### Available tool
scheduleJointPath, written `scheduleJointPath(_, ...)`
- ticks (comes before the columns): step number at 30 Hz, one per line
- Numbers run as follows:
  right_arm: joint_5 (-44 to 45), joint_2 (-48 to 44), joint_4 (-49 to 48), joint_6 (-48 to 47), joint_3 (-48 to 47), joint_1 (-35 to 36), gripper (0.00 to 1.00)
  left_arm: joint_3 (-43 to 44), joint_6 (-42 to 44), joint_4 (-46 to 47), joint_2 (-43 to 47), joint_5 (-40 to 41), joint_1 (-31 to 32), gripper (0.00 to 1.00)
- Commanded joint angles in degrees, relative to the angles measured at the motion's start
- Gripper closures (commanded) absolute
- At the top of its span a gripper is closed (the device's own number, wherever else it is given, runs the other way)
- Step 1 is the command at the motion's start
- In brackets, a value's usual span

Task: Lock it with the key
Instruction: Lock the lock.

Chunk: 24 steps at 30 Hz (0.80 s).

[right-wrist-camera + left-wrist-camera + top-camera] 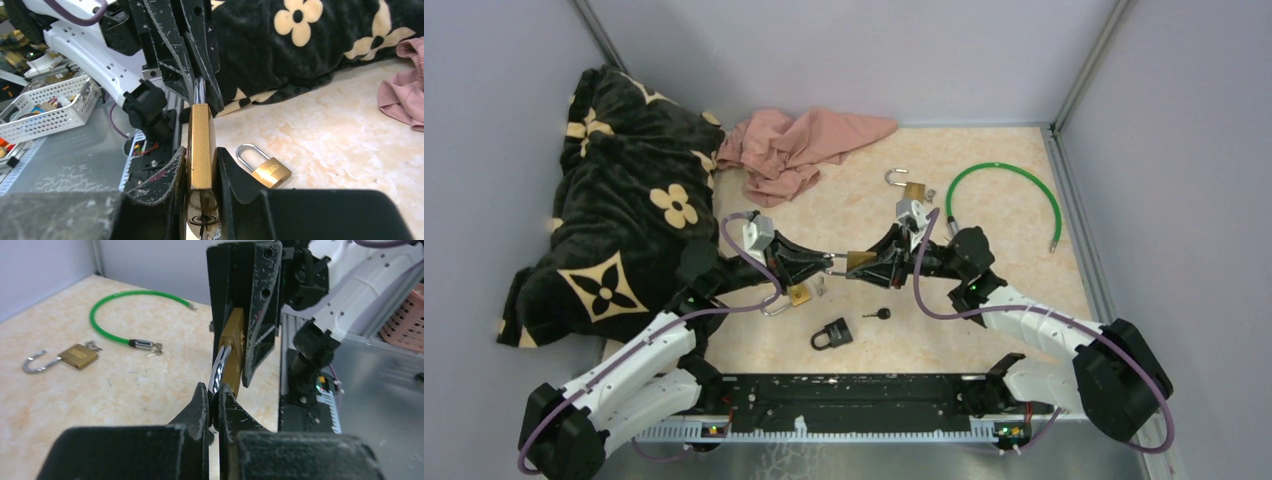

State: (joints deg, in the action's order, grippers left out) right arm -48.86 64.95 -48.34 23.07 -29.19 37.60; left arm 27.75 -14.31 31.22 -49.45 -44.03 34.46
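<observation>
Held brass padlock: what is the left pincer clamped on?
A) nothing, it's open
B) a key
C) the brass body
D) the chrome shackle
D: the left wrist view shows the left pincer shut on the chrome shackle, while the right pincer grips the brass body.

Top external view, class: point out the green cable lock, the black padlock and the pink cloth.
green cable lock [1000, 166], top external view, top of its loop.
black padlock [838, 332], top external view, on its body.
pink cloth [799, 145], top external view, on its middle folds.
</observation>
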Motion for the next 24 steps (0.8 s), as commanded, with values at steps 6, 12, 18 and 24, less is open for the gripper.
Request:
scheduleJointPath(6, 10.9, 4.1, -7.6, 2.7, -8.7, 5.4, 1.00, -2.2, -2.9, 12.5, -7.3, 2.2, 14.1, 1.00)
scheduleJointPath(12, 16.2, -2.0, -4.6, 4.9, -11.6, 2.3, 1.00, -3.4, -2.6, 9.5, -8.2, 4.5, 14.4, 1.00)
scheduleJointPath(18, 24.2, -8.4, -0.1, 4.2, -12.4, 1.0, 1.00, -6.1, -3.6, 9.9, -7.0, 9.7, 13.5, 1.00)
scheduleJointPath(24, 28.1, -7.1, 1.0, 5.5, -14.4, 1.1, 1.00, -7.5, -7.6, 17.7, -7.7, 12.5, 13.5, 1.00)
